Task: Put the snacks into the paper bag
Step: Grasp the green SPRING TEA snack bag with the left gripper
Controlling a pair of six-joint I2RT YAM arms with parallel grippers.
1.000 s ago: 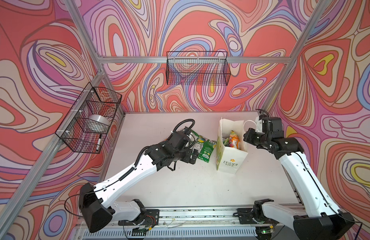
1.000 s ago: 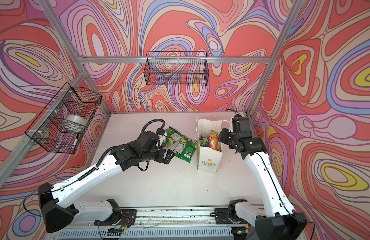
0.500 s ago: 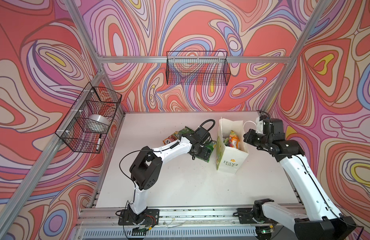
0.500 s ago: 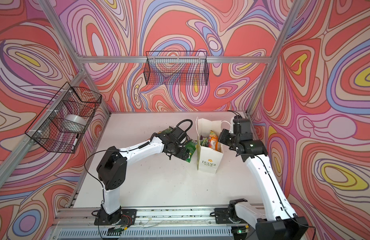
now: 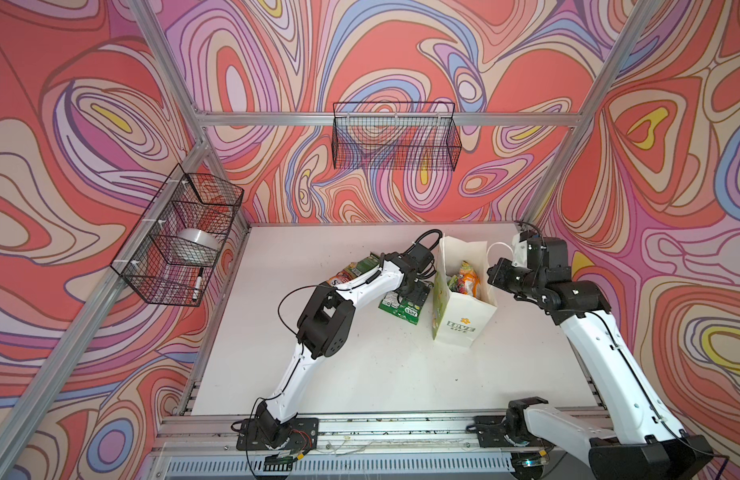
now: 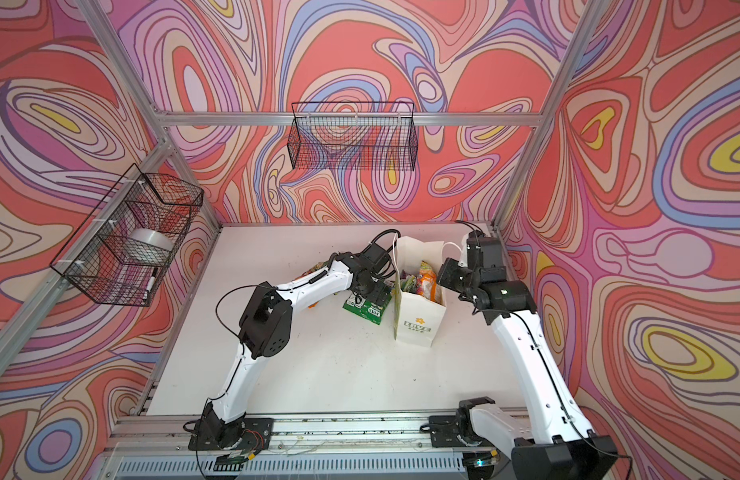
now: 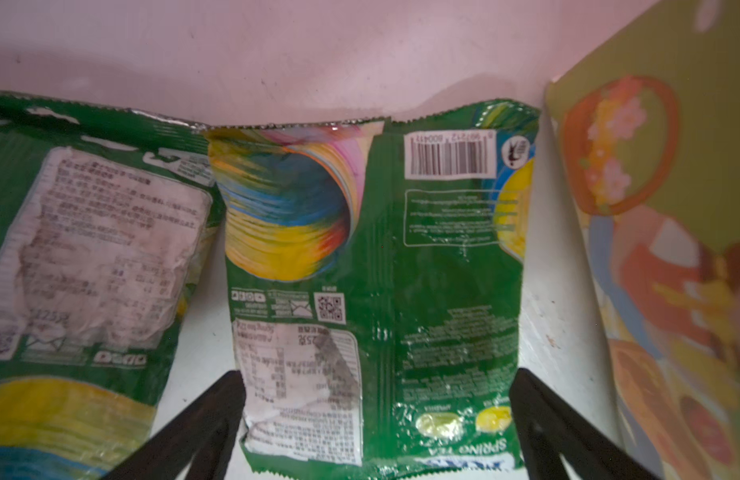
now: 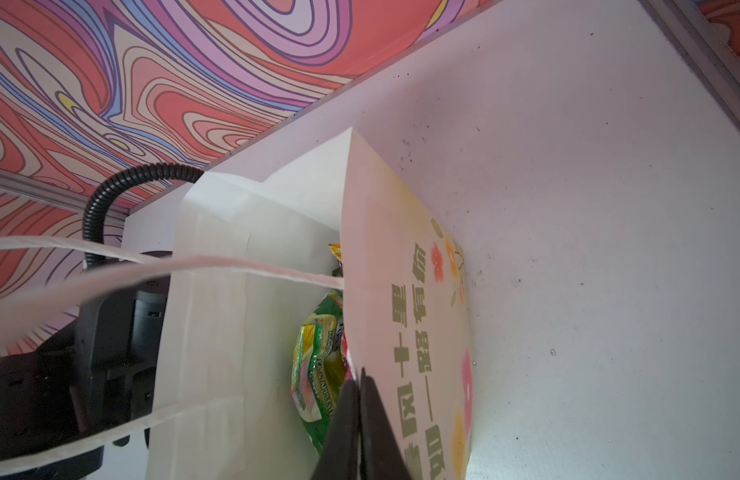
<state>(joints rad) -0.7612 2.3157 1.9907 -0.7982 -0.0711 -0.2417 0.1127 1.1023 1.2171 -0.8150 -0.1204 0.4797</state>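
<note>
Stretched forward since a second ago, the left claw [image 7: 378, 374] gapes wide over a green packet [image 7: 401, 270] on the white desk [image 5: 381, 374] beside the paper bag [image 5: 464, 320]; the right claw [image 8: 360, 386] pinches its rim. Swirl-patterned walls [image 5: 401, 62] surround.

A paper bag [image 5: 464, 328] stands upright on the table [image 5: 381, 374], right of centre. Snack packets [image 5: 468, 282] sit inside it. More packets [image 5: 401, 309] lie flat on the table just left of the bag.

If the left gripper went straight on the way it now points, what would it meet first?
Most likely the green Spring Tea packet lying flat on the table: the open left gripper straddles its near end. The paper bag stands just beside, probably clear.
</note>
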